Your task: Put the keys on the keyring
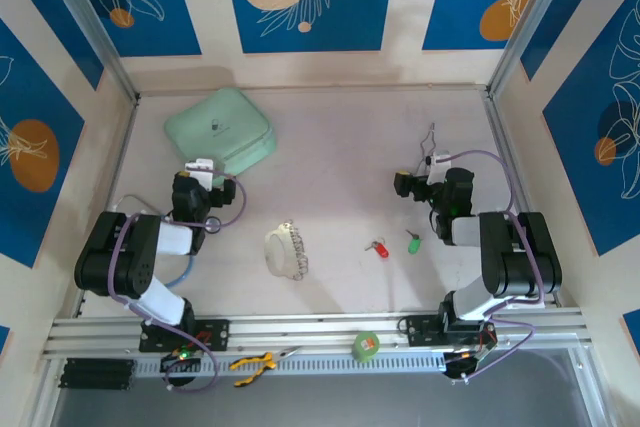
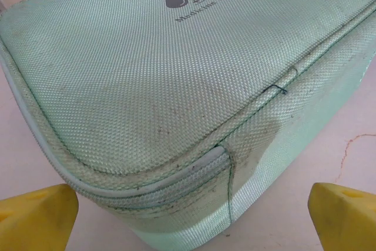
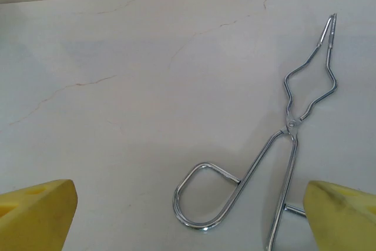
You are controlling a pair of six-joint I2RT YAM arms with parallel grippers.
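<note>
The keyring [image 1: 286, 250], a cream-white loop with a silvery chain along its right edge, lies on the table between the arms. Right of it lie two small keys, one red-headed [image 1: 378, 248] and one green-headed [image 1: 412, 243]. My left gripper [image 1: 203, 167] is open at the near edge of the mint-green case, far from the keyring. In the left wrist view its yellow fingertips [image 2: 36, 218] stand wide apart with nothing gripped between them. My right gripper [image 1: 432, 160] is open too, behind the keys. Its yellow fingertips [image 3: 35, 214] straddle the handles of wire tongs.
The mint-green case [image 1: 220, 132] sits at the back left, close in front of the left gripper [image 2: 191, 230]. Wire tongs [image 3: 282, 145] lie just ahead of the right gripper [image 3: 188, 221]. A green tape roll [image 1: 366, 346] and yellow pliers [image 1: 255, 362] rest on the front rail.
</note>
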